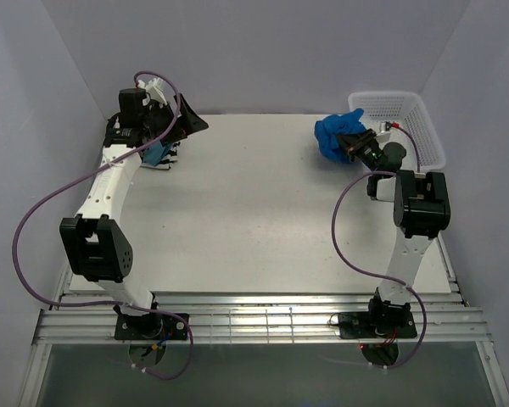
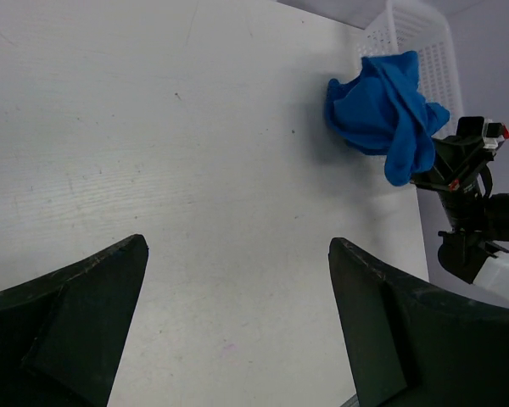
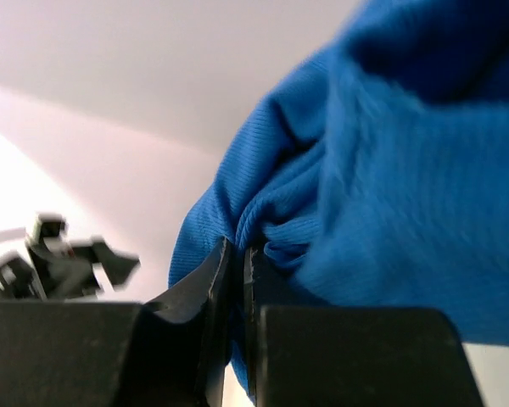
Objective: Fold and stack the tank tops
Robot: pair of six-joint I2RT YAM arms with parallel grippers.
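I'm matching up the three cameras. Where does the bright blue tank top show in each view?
Top external: the blue tank top is bunched at upper right, just left of the white basket.
Left wrist: upper right, in front of the basket.
Right wrist: it fills the right side.
Shared landmark: the right gripper pinching it, seen in all three.

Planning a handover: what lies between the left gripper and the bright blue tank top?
Nothing: in the left wrist view, only bare table separates the open left gripper from the blue tank top.
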